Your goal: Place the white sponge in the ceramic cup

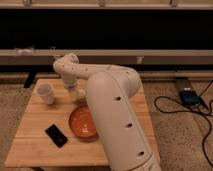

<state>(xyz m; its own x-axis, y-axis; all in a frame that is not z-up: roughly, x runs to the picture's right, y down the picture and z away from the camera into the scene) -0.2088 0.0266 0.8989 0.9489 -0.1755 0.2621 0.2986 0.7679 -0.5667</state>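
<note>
The ceramic cup (46, 93) is small, white and upright on the left part of the wooden table (35, 150). My gripper (77, 92) hangs from the white arm over the table's back middle, to the right of the cup and just behind the orange bowl. It is a short gap away from the cup. The white sponge cannot be made out on its own; a pale lump at the gripper's tip may be it or part of the gripper.
A wide orange bowl (82, 122) sits at the table's middle, partly behind the arm (115, 115). A flat black device (56, 135) lies front left. Cables and a blue box (189, 96) lie on the floor at right. A dark wall and ledge run behind.
</note>
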